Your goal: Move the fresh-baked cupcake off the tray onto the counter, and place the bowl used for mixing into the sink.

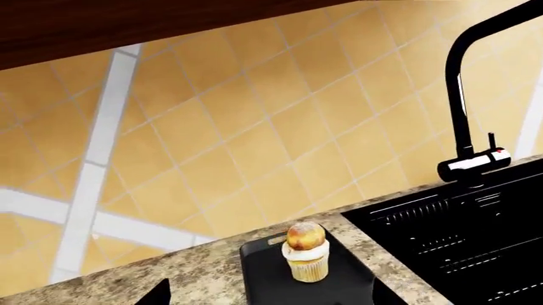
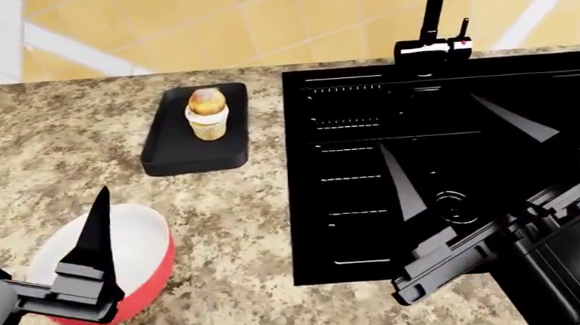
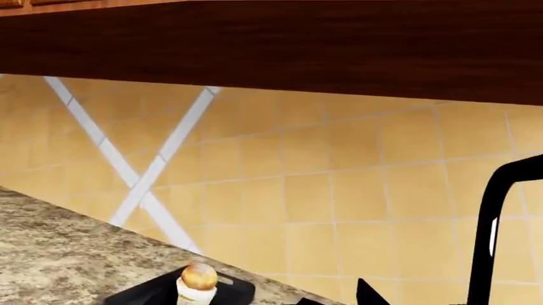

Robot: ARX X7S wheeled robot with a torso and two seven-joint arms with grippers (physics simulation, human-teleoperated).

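**Cupcake on its tray, bowl on the counter, both arms hovering**

Seen from the head camera, the cupcake (image 2: 208, 113) stands upright on the black tray (image 2: 172, 159), toward the tray's 12 o'clock end. The tray lies flat on the speckled counter (image 2: 244, 235), with a strip of bare granite between its 3 o'clock edge and the rim of the black sink (image 2: 375, 202). The faucet (image 2: 431, 14) rises at the sink's 12 o'clock edge (a small red mark shows on its base; no readable writing anywhere).

The bowl (image 2: 137, 242) sits at 7 o'clock from the tray, well apart, open granite between them. The left gripper (image 2: 33, 219) hangs over the bowl with jaws spread, one finger across the white interior, grasping nothing. The right gripper (image 2: 463, 146) hovers over the sink basin, jaws likewise released and empty.
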